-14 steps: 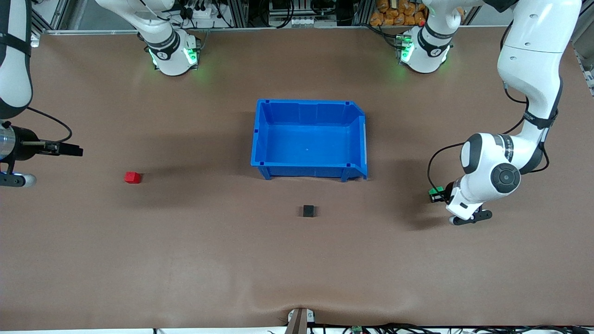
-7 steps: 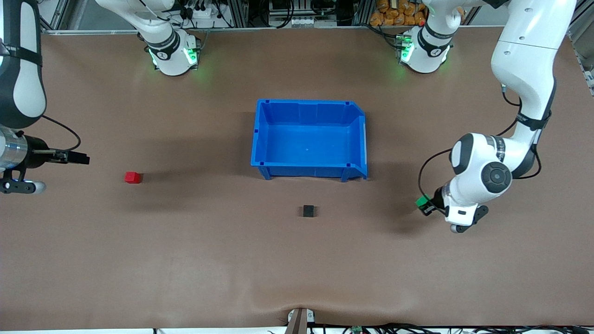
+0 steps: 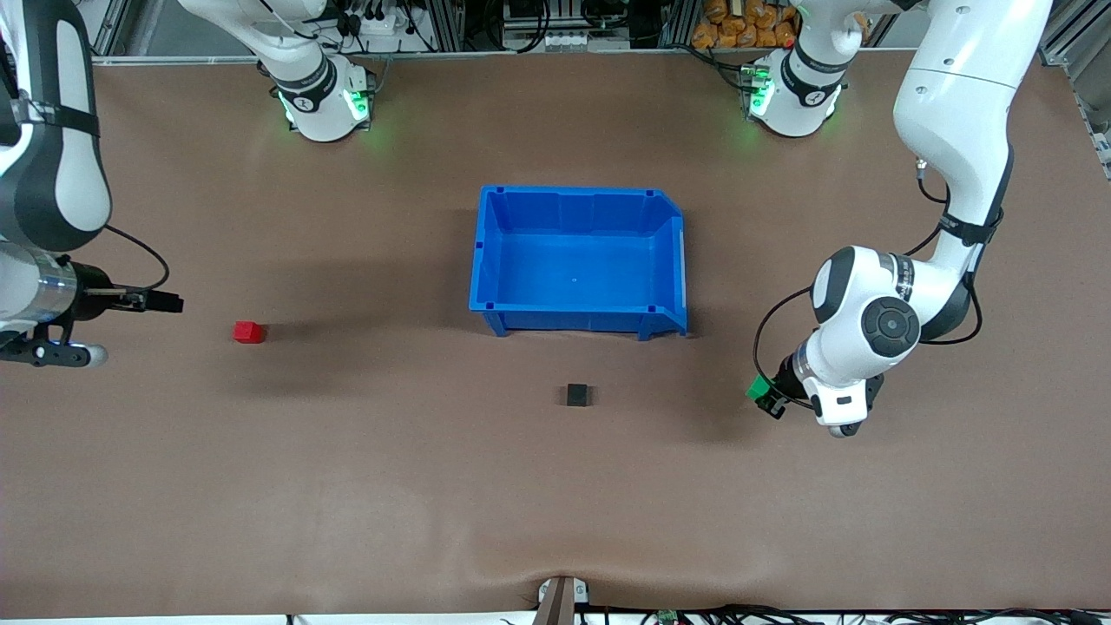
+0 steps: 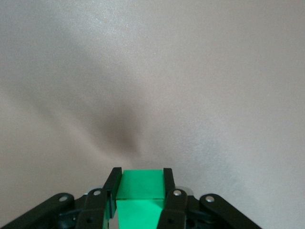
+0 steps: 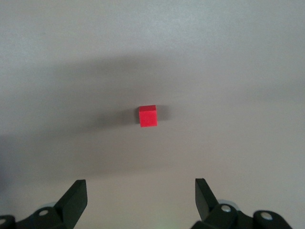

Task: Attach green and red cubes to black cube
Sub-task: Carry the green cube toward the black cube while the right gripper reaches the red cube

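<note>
The left hand (image 3: 767, 398) is closed tight on the green cube (image 3: 760, 387), which sits squeezed between its two fingers (image 4: 113, 183) and is carried in the air over bare worktop (image 3: 555, 503) toward the middle. In the left wrist view the green cube (image 4: 140, 191) fills the gap between the pads, with only plain brown surface and a soft shadow under it

The right hand (image 3: 165, 302) hangs over the worktop at the right arm's end with its fingers (image 5: 76, 200) spread as wide as they go and nothing between them. The red cube (image 3: 247, 332) lies flat on the worktop near that hand, apart from it; in the right wrist view the red cube (image 5: 147, 116) shows ahead of the open fingers, clear of both

The black cube (image 3: 577, 395) rests on the worktop between the two arms' ends, nearer the left one, touching neither of the other cubes. The blue bin (image 3: 486, 252) stands just beside it, farther from the front camera, with the black cube lying nearer the camera than the bin's low front wall
</note>
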`<state>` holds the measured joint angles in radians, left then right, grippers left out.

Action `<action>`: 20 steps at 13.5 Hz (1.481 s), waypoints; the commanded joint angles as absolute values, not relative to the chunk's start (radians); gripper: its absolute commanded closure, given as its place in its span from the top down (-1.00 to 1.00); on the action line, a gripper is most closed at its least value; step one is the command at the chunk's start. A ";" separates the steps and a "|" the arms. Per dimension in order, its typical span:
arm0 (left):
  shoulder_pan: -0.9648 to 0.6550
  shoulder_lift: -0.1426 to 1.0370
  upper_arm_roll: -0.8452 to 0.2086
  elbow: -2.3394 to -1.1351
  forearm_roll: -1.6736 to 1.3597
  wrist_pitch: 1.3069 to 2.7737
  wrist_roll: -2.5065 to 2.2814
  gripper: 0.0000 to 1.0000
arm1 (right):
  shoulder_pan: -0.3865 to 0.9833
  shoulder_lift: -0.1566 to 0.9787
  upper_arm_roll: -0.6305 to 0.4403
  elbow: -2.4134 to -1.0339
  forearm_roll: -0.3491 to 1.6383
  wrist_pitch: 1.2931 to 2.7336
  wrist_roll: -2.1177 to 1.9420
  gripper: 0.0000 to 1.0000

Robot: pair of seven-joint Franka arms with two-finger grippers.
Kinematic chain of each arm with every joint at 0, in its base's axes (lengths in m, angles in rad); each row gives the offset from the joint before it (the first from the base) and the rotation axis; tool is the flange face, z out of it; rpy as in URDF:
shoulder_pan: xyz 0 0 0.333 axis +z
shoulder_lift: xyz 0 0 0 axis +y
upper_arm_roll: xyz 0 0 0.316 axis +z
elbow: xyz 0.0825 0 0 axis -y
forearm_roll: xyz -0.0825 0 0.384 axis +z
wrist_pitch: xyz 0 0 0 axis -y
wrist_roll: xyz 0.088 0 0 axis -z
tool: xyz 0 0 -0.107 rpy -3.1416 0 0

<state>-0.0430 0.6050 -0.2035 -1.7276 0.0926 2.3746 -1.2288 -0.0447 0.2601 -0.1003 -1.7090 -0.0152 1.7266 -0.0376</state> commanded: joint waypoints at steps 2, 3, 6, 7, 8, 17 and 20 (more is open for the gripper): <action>-0.089 0.658 -0.204 -1.634 -0.020 2.367 -1.320 -1.00 | -0.038 0.256 -0.095 -1.764 -0.015 1.784 -0.017 1.00; -0.109 0.675 -0.203 -1.608 -0.050 2.364 -1.351 -1.00 | -0.038 0.258 -0.095 -1.766 -0.015 1.789 -0.017 1.00; -0.159 0.709 -0.202 -1.562 -0.069 2.364 -1.503 -1.00 | -0.035 0.270 -0.095 -1.766 -0.015 1.799 -0.017 1.00; -0.184 0.715 -0.202 -1.560 -0.069 2.364 -1.555 -1.00 | -0.035 0.275 -0.095 -1.767 -0.015 1.802 -0.017 1.00; -0.214 0.722 -0.202 -1.548 -0.068 2.364 -1.604 -1.00 | -0.035 0.278 -0.095 -1.767 -0.015 1.804 -0.017 1.00; -0.373 0.867 -0.192 -1.350 -0.069 2.370 -1.913 -1.00 | -0.040 0.321 -0.095 -1.770 -0.015 1.838 -0.015 1.00; -0.391 0.900 -0.192 -1.318 -0.069 2.375 -1.985 -1.00 | -0.041 0.327 -0.095 -1.810 -0.015 1.899 -0.015 1.00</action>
